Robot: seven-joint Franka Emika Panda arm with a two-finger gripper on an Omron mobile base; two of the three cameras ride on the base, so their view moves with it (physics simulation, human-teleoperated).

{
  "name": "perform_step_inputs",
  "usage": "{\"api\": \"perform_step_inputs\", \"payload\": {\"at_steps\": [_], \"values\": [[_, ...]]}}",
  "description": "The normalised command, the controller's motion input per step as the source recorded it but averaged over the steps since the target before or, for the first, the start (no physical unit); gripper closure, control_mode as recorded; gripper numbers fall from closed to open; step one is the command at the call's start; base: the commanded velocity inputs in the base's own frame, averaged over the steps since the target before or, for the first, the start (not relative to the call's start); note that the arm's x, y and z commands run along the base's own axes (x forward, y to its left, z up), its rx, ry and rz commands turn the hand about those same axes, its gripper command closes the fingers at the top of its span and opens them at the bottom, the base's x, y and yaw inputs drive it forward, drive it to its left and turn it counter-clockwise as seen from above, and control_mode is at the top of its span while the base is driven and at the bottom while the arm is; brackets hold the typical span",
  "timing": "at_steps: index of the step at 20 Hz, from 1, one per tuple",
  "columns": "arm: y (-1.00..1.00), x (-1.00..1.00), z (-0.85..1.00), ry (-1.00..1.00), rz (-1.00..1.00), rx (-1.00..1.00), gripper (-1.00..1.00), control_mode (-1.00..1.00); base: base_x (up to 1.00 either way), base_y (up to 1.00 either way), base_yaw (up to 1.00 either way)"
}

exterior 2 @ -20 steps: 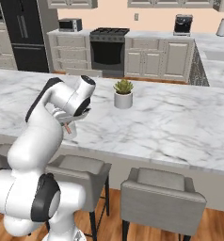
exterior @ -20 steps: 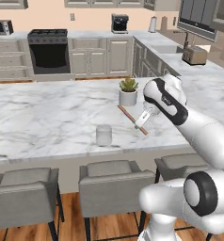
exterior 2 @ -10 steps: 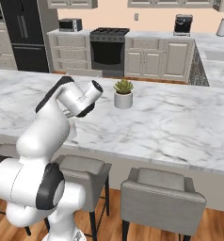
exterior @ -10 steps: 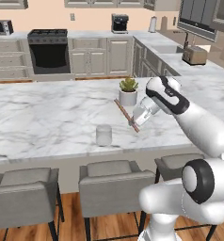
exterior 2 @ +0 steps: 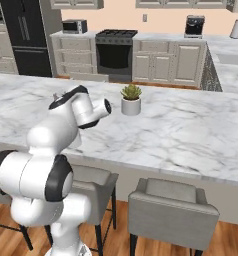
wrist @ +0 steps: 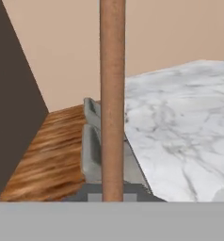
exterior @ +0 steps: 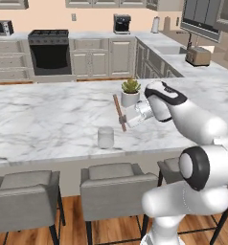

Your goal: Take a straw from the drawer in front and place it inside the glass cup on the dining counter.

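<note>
straw (exterior: 119,113) pinched in jaws, tilted | fingertips hidden | glass cup (exterior: 106,137) apart

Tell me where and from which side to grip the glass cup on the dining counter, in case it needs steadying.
Grip the glass cup around its side wall at about mid-height, coming in level from the stool side. It stands upright, is a plain cylinder with no handle, and its mouth should stay free for the straw that the gripper holds above the dining counter.
</note>
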Motion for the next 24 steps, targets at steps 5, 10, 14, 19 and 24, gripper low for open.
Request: {"api": "perform_step_inputs", "payload": {"at_steps": [5,10,14,19,24], "values": [[0.05,0.41,0.11,0.09,0.00,0.16,1.00,-1.00,0.00,0.00,0.00],[0.20,0.51,-0.23,0.08,0.00,0.03,1.00,-1.00,0.00,0.00,0.00],[0.26,0.55,-0.48,0.11,0.00,0.00,1.00,-1.00,0.00,0.00,0.00],[0.07,0.45,-0.42,0.05,0.00,0.00,1.00,-1.00,0.00,0.00,0.00],[0.00,0.51,-0.34,0.04,0.00,0.00,1.00,-1.00,0.00,0.00,0.00]]}}
